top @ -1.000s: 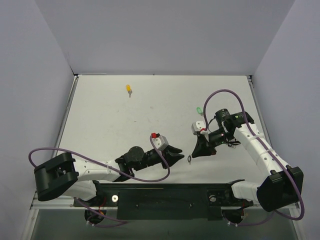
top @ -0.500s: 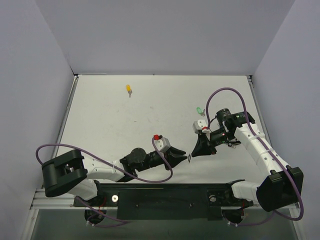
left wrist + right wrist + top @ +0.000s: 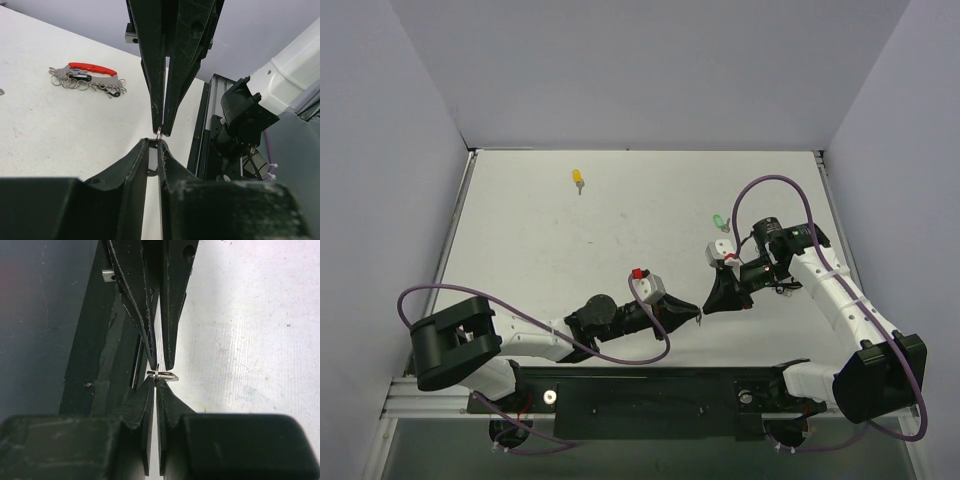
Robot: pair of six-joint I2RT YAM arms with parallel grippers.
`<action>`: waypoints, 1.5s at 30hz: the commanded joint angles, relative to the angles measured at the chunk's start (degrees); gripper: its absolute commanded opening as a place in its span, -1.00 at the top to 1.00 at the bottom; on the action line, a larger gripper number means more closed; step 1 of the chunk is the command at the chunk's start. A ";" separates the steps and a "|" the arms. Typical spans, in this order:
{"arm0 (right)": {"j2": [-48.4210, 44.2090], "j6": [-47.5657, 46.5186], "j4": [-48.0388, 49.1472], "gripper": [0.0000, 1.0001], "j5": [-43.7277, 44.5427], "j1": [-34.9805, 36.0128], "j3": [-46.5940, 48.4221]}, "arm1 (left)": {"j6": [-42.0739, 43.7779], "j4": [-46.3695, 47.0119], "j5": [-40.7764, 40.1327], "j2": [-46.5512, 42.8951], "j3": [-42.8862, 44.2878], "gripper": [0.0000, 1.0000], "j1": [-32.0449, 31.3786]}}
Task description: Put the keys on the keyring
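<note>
**Step in hand (judged):** a small silvery ring is being taken between 2 grippers above the table, presumably so that it can be steadied for threading.

**Effector state:** the right gripper is pressed together on the ring at its very tips. The left gripper is set tip to tip against it, its jaws narrowed to a slit around the same ring. Whether the ring is already pinched on that side cannot be told.

**Recommended handling:** the right pinch should be kept firm and motionless. The left tips should be seated on bare wire just beside the right tips, not on top of them, so that the ring is not levered out (it is held by very little metal). Both sets of fingers should be kept in line.

**Position of task items:**
- The yellow key is lying far from both grippers, near the back of the table.
- The green key is lying closer, beyond the right gripper.
- No black key is made out.
- A red-tagged bunch of rings is seen on the table in the left wrist view, well apart from the tips.
</note>
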 commanded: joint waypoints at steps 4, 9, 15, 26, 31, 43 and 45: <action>-0.54 -1.76 -2.58 1.00 -3.96 -0.35 0.10 | -1.07 3.86 1.62 0.82 2.46 0.59 -0.22; -0.45 -1.85 -2.50 1.00 -4.05 -0.35 0.10 | -1.33 3.86 1.71 0.74 2.64 0.58 -0.22; -0.45 -2.20 -2.58 1.00 -3.70 0.09 0.01 | -1.68 3.86 1.97 0.91 2.99 0.58 -0.22; -0.45 -2.46 -2.67 0.87 -0.81 0.62 -0.25 | -1.95 -5.01 5.22 -1.11 4.22 1.00 1.10; -0.71 -2.37 -2.76 0.39 1.13 1.14 -0.16 | -1.24 -27.21 8.99 -3.39 11.41 1.00 4.08; -0.10 1.49 1.54 0.28 4.21 2.38 -1.04 | 1.57 -38.51 12.34 -3.13 17.05 1.00 5.32; 0.08 2.63 2.42 0.27 4.30 2.55 -1.22 | 1.13 -37.72 12.52 -3.22 17.05 1.00 5.32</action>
